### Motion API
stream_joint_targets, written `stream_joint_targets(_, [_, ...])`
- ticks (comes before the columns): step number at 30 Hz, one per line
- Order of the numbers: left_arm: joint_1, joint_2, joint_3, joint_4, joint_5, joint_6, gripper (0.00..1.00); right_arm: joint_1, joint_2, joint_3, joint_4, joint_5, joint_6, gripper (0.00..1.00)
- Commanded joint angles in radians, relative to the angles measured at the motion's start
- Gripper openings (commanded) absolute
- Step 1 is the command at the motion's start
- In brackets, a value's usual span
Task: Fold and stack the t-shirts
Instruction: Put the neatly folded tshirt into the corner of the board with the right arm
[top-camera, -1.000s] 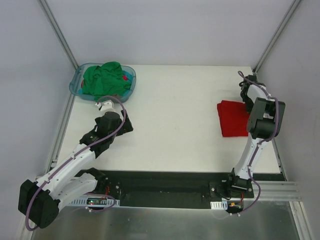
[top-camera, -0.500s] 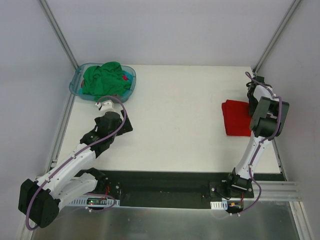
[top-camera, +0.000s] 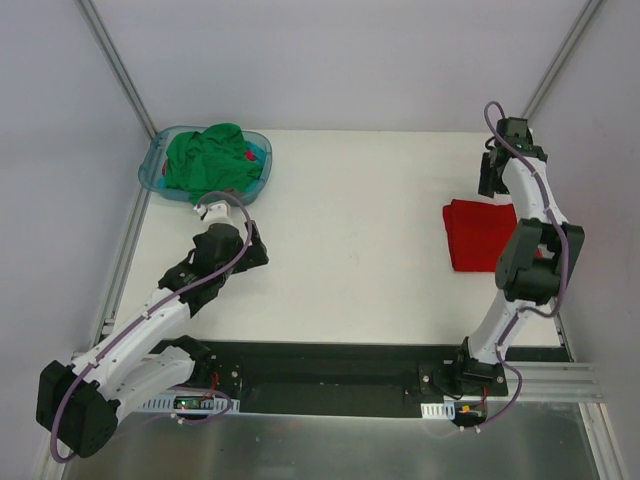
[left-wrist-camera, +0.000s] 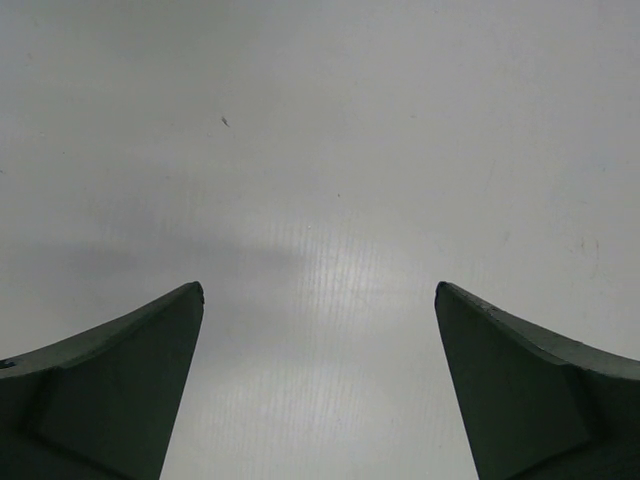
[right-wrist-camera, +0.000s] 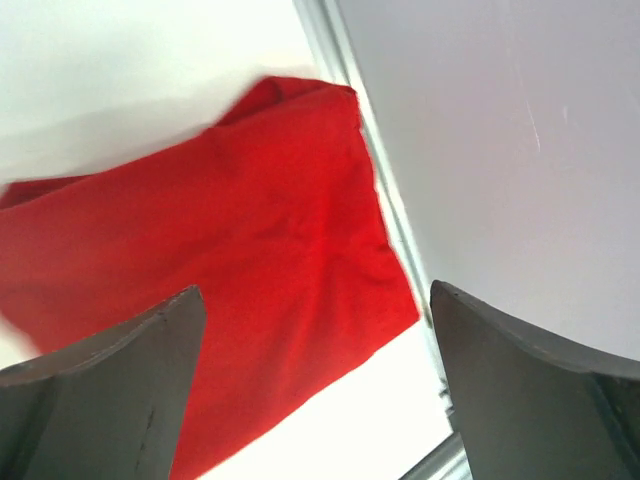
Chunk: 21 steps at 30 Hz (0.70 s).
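Observation:
The red t-shirt (top-camera: 476, 236) lies folded flat at the right edge of the table, and in the right wrist view the red t-shirt (right-wrist-camera: 230, 260) fills the left and middle. My right gripper (top-camera: 490, 176) hangs above its far edge, open and holding nothing; in its own view the right gripper (right-wrist-camera: 315, 288) shows both jaws wide apart. The green t-shirt (top-camera: 208, 160) sits crumpled in the blue-teal basket (top-camera: 153, 170) at the far left. My left gripper (top-camera: 244, 250) points down at bare table just in front of the basket. In the left wrist view the left gripper (left-wrist-camera: 319, 286) stands open with nothing between its fingers.
A metal frame rail (right-wrist-camera: 335, 70) and the grey side wall (right-wrist-camera: 500, 150) run close along the red shirt's right edge. White table (top-camera: 350, 220) lies between the basket and the red shirt. Grey walls enclose the table on three sides.
My right gripper has opened, let go of the red shirt and risen toward the far side. The shirt now lies flat on the table. The left arm has barely moved.

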Motion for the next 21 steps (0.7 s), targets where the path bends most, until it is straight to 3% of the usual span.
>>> stream_joint_targets(1, [0.010,-0.045,0.016,-0.001,0.093,-0.001,0.99,0.058,-0.286,-0.101,0.017,-0.157,0.140,0.96])
stream_joint_targets(6, [0.010,-0.060,0.016,-0.027,0.159,-0.051,0.99,0.153,-0.592,-0.456,0.195,-0.477,0.194,0.96])
stream_joint_targets(12, [0.011,-0.066,-0.004,-0.038,0.254,-0.087,0.99,0.300,-0.898,-0.823,0.286,-0.624,0.295,0.96])
stream_joint_targets(18, [0.011,-0.127,-0.065,-0.038,0.299,-0.084,0.99,0.337,-1.101,-1.032,0.321,-0.765,0.323,0.96])
stream_joint_targets(21, [0.011,-0.167,-0.110,-0.036,0.298,-0.101,0.99,0.337,-1.181,-1.103,0.349,-0.729,0.323,0.96])
